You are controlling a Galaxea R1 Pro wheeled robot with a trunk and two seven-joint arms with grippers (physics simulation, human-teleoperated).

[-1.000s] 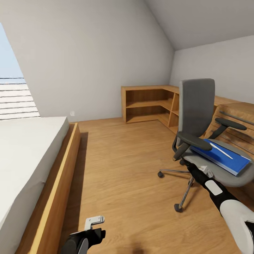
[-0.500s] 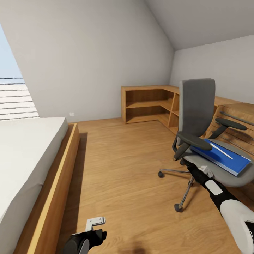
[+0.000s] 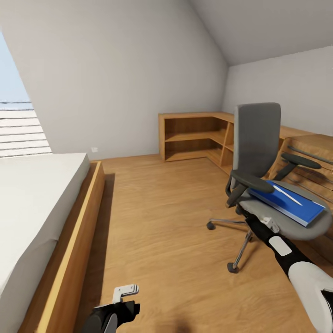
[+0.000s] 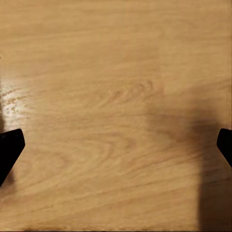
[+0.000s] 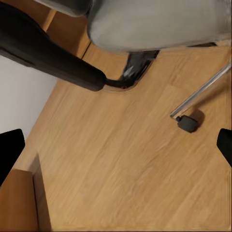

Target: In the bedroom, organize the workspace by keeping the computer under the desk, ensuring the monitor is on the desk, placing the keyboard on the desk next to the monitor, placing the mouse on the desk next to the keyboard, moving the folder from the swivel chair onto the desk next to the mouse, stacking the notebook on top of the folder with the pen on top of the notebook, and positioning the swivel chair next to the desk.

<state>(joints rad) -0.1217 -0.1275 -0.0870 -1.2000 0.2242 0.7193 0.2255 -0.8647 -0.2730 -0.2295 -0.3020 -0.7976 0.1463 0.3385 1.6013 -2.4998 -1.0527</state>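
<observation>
Swivel chair [image 3: 263, 185] stood on bedroom floor [image 3: 157, 222] before low wood shelves [image 3: 194, 136], blue folder [image 3: 286, 203] with pen [image 3: 285, 193] flat on its seat; left gripper [image 4: 116, 145] and right gripper [image 5: 116, 145] both had jaws wide apart, empty.

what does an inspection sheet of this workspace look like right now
surface: light wood floor; desk nothing seen
job's things: swivel chair standing on the floor; blue folder flat on its seat, thin white pen on top
clutter: nothing seen
hands: left hand open over bare floor; right hand open, low beside the chair base
cables: nothing seen
surroundings: bed, wood shelves, sloped grey walls
</observation>
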